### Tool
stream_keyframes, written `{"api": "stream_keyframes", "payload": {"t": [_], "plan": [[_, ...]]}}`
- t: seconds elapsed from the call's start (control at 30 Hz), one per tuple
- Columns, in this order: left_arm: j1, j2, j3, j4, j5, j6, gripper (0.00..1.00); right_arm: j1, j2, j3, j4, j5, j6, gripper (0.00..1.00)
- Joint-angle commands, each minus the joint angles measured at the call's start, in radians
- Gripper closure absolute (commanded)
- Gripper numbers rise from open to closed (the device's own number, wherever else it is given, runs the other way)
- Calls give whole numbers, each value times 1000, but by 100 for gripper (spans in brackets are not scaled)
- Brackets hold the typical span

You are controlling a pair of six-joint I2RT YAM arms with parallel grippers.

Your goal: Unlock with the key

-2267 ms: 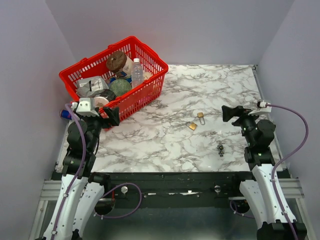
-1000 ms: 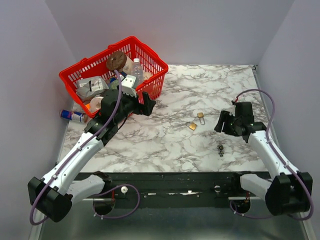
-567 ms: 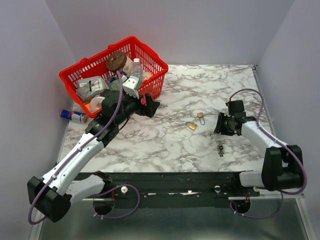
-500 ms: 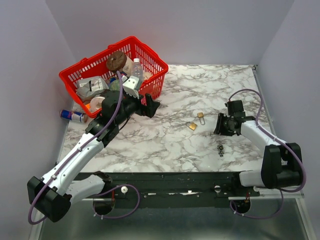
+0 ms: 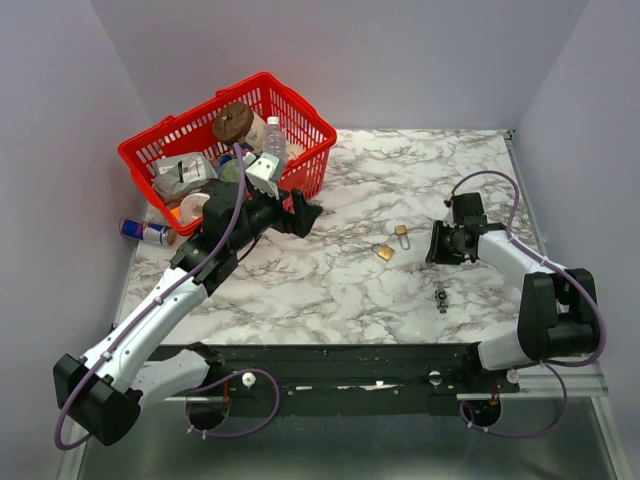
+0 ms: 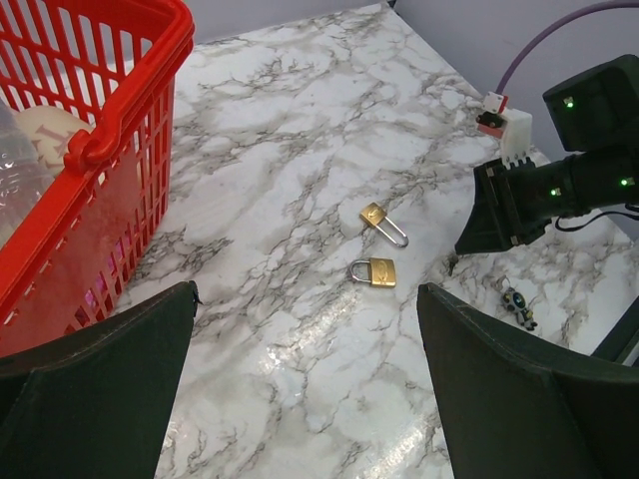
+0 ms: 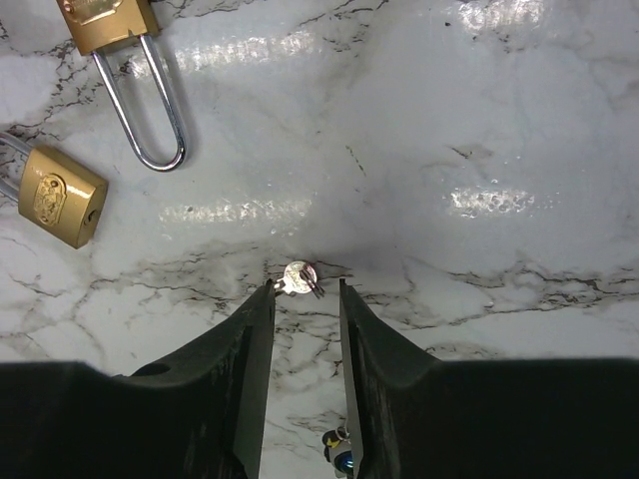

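A tiny dark piece on a small ring lies on the marble near the front edge. It also shows in the left wrist view, and half hidden low between my right fingers. My right gripper points down at the table just behind it. Its jaws stand narrowly apart with nothing between them. The key, a small silver piece, lies at the fingertips, touching the left one. Two brass padlocks lie to the left. My left gripper hovers wide open and empty.
A red basket full of groceries stands at the back left, its wall close to my left gripper. A drink can lies beside it. The padlocks sit a short way from the right fingertips.
The right gripper's jaws have narrowed and its arm has swung lower and slightly left, fingertips now down by the silver piece. The left gripper swung well to the right and stayed wide open.
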Motion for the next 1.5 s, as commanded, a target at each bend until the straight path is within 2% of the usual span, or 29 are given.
{"api": "stream_keyframes", "payload": {"t": [0.0,0.27,0.47,0.67,0.8,0.9,1.13,1.3,1.33,1.47], "plan": [[-9,-23,-12,43,28,11,1,5,29,18,-3,-33,-27,60],[-12,-24,-10,42,29,11,1,5,63,34,-14,-44,-36,62],[-12,-26,-10,39,29,11,1,5,106,58,-28,-59,-45,67],[-12,-29,-10,40,28,11,1,5,124,63,-45,-43,-42,80],[-12,-32,-9,37,26,11,1,5,126,58,-43,-62,-47,93],[-13,-37,-12,42,28,16,1,8,92,46,-25,-108,-48,99],[-15,-56,-35,78,106,32,1,42,-107,-23,35,-265,14,99],[-19,-44,-56,166,259,14,1,174,-309,-54,129,-319,117,99],[-25,-31,-57,176,316,10,1,198,-337,-48,139,-305,158,99],[-51,-3,-58,209,370,-23,1,348,-435,-2,227,-254,252,99]]}}
